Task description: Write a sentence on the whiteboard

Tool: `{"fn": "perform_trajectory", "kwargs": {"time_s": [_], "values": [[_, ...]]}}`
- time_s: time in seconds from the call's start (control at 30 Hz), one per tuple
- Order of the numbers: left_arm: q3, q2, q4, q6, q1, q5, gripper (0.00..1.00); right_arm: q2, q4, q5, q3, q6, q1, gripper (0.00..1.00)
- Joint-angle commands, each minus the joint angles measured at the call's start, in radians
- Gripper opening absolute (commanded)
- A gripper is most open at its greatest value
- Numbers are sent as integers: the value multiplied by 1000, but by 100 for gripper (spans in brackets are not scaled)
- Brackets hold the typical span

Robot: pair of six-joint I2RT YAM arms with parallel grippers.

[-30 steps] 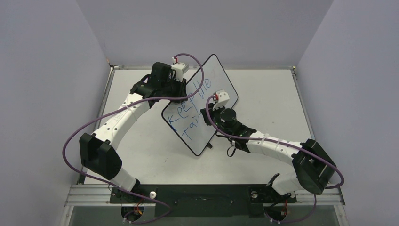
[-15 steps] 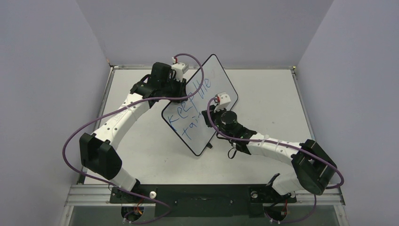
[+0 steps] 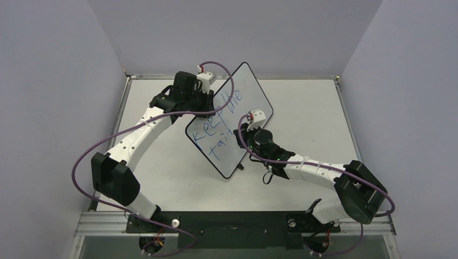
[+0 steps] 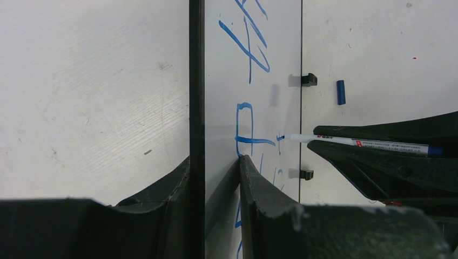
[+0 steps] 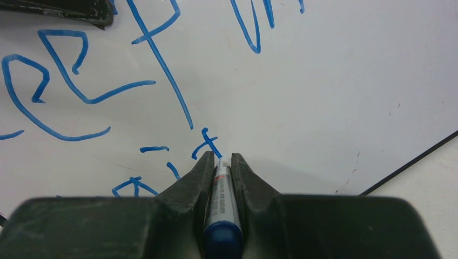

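The whiteboard (image 3: 254, 91) stands tilted on its edge in the middle of the table. My left gripper (image 3: 208, 103) is shut on its upper left rim, one finger on each face (image 4: 216, 159). The sentence (image 3: 216, 121) runs in two slanted blue lines, "Keep the" above a shorter line. My right gripper (image 3: 241, 132) is shut on a white marker (image 5: 220, 194) with a blue end, and the marker's tip touches the whiteboard (image 5: 324, 81) at the last blue stroke. From the left wrist, the marker (image 4: 367, 144) lies across to the whiteboard (image 4: 281, 54) among the writing (image 4: 251, 54).
A small blue cap (image 4: 341, 92) lies on the white table in front of the board. Two black feet (image 4: 308, 80) stick out from the board's lower rim. Grey walls close in the table (image 3: 313, 102) on three sides. Purple cables loop off both arms.
My right arm has drifted a little down the board toward the near side, taking the marker along the second line. The left arm and the board have stayed still.
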Motion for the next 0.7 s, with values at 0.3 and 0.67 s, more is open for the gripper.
{"fn": "perform_trajectory", "kwargs": {"time_s": [0.3, 0.67], "values": [[-59, 44, -39, 86, -48, -64, 0, 22, -61, 2, 69, -16, 10, 0], [-59, 46, -39, 86, -48, -64, 0, 25, -81, 6, 131, -40, 8, 0]]}}
